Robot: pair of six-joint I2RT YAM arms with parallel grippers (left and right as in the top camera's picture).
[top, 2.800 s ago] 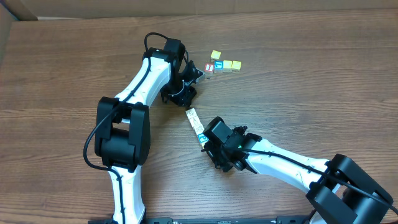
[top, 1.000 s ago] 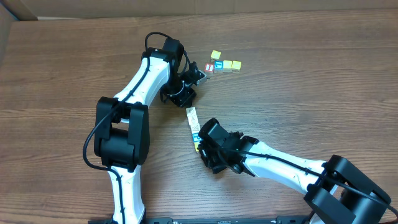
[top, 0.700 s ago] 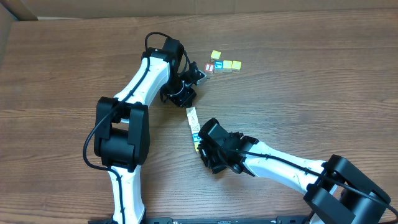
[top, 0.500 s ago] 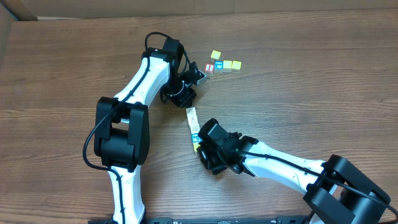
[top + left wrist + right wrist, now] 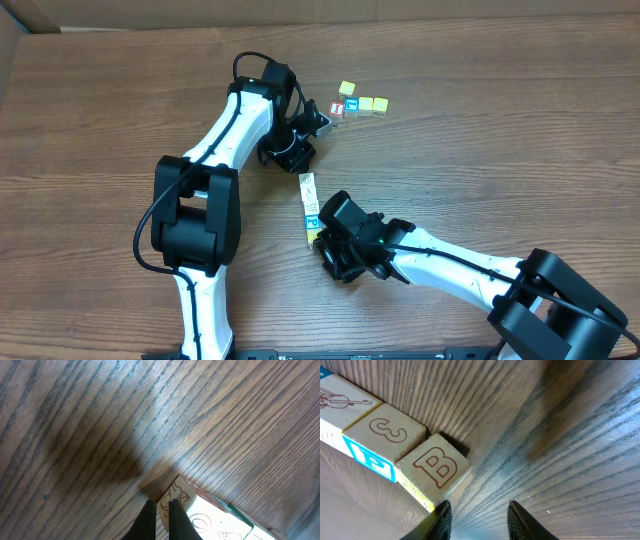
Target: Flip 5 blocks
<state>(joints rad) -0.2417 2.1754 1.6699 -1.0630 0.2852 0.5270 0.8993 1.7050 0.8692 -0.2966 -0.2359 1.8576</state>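
blocks (image 5: 310,206) in one short row, end to end, flat on the wooden table (image 5: 500,150) near its middle, between the two arms. at the row's end nearest the right arm, the b block (image 5: 434,467), yellow top, pale side with an outlined letter, turned a little out of line; touching it, the 3 block (image 5: 384,434) with a blue "p" on its top; next, the violin block (image 5: 340,402). at the opposite end, the bear block (image 5: 179,497). right gripper (image 5: 479,507) just beside the b block, fingers spread, nothing between them. left gripper (image 5: 161,506) pressed together, pinching nothing, tips at the bear block's corner, possibly touching it. well apart, past the left arm, a small cluster of other cubes (image 5: 358,102).
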